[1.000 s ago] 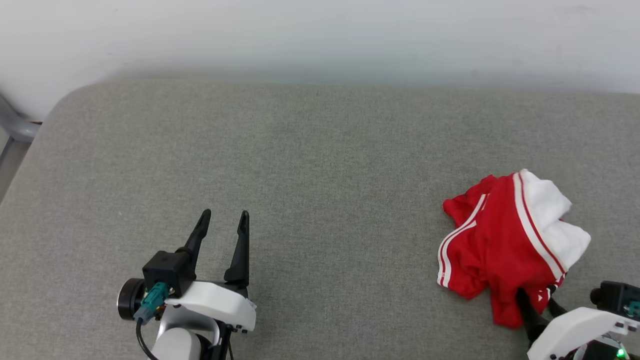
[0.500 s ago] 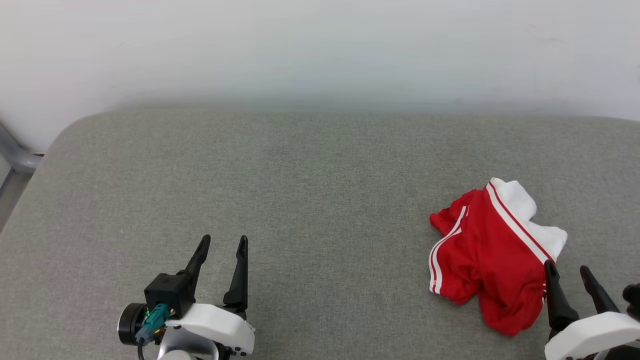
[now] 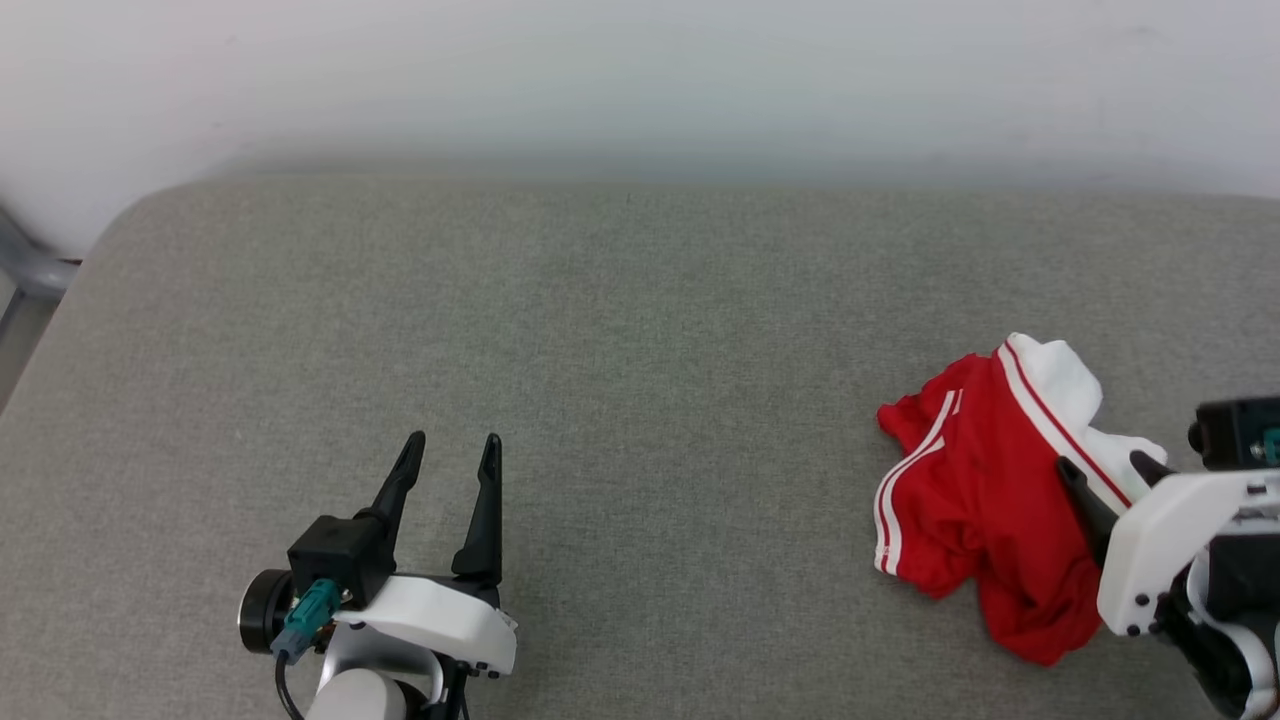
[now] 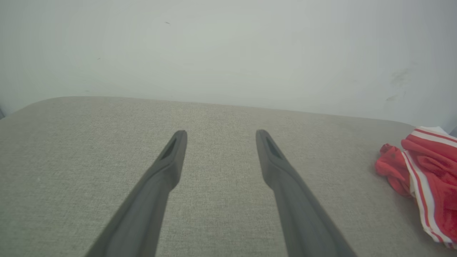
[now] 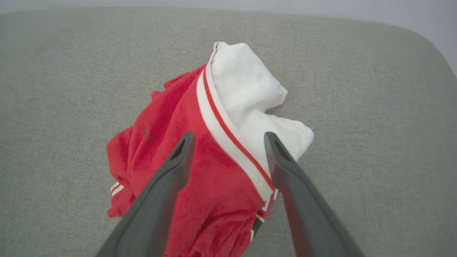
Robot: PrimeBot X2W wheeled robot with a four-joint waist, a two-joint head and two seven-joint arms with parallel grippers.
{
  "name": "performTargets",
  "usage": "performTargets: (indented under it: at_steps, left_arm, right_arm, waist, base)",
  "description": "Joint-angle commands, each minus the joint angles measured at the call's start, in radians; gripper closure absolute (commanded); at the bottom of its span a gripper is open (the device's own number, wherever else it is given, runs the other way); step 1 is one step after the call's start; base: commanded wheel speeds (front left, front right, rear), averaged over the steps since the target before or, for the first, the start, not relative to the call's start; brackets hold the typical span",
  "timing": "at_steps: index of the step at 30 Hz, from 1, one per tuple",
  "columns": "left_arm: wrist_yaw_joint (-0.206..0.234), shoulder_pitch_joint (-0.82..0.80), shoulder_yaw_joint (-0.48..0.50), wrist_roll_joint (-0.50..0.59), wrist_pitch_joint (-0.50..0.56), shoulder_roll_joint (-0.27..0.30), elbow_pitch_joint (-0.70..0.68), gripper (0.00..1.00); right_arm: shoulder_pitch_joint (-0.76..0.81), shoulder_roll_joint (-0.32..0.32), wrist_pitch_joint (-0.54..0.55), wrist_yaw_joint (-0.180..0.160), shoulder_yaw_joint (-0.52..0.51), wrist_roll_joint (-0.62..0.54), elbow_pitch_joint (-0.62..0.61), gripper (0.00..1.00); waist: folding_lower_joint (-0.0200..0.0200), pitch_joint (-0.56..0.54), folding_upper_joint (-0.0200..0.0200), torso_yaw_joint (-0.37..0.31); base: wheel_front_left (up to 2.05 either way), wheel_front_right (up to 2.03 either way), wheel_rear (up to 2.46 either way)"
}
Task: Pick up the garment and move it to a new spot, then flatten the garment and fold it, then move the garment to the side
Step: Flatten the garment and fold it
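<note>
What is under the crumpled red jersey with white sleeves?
The red jersey lies on the grey fabric cushion, which shows all round it. The patch directly beneath and the jersey's lower folds are covered.

The left gripper and right gripper pair dark tapered fingers with white shells, a black camera block, teal connector and black cable behind the left's fingers.

The red jersey is cut off by the right edge of the left wrist view. In the head view the right gripper hides the jersey's near right part.
</note>
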Motion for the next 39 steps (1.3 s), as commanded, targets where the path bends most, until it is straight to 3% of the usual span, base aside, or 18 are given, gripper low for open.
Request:
performTargets:
  at_steps: [1,10,11,13,24,31,39]
  left_arm:
    - [-0.002,-0.013,0.0,-0.004,-0.003,-0.001,-0.005,0.0]
    - [-0.006,-0.043,0.0,-0.006,-0.003,-0.003,-0.006,0.0]
    - [-0.006,-0.045,0.001,-0.006,-0.003,-0.004,-0.005,0.0]
    - [-0.005,-0.047,0.003,-0.008,-0.003,-0.004,-0.005,0.0]
    - [-0.004,-0.052,0.011,0.001,-0.003,-0.005,0.0,0.0]
    - [-0.008,-0.06,0.008,0.005,-0.003,-0.005,-0.001,0.0]
    - [-0.012,-0.08,-0.008,-0.001,-0.003,-0.005,0.006,0.0]
  right_arm:
    - [-0.035,-0.023,0.042,0.0,0.021,0.006,-0.001,0.0]
    - [-0.13,-0.092,0.189,0.0,0.084,0.047,0.069,0.0]
    - [-0.133,-0.094,0.195,0.0,0.087,0.051,0.074,0.29]
    - [-0.142,-0.095,0.196,0.0,0.088,0.06,0.078,1.0]
    - [-0.196,-0.08,0.099,0.0,0.143,0.04,0.009,1.0]
    - [-0.248,0.006,0.025,0.0,0.292,0.071,-0.014,1.0]
    - [-0.234,0.117,-0.096,0.0,0.544,0.178,0.137,1.0]
  waist:
    - [0.0,0.022,-0.0001,0.013]
    - [0.0,0.076,-0.0001,0.041]
    - [0.0,0.078,-0.0001,0.043]
    - [0.0,0.082,-0.0001,0.045]
    - [0.0,0.071,-0.0001,0.032]
    - [0.0,0.074,-0.0001,0.026]
    - [0.0,0.095,-0.0001,0.047]
  base:
    - [0.0,0.0,0.0]
    - [0.0,0.0,0.0]
    - [0.0,0.0,0.0]
    - [0.0,0.0,0.0]
    - [0.0,0.0,0.0]
    - [0.0,0.0,0.0]
    - [0.0,0.0,0.0]
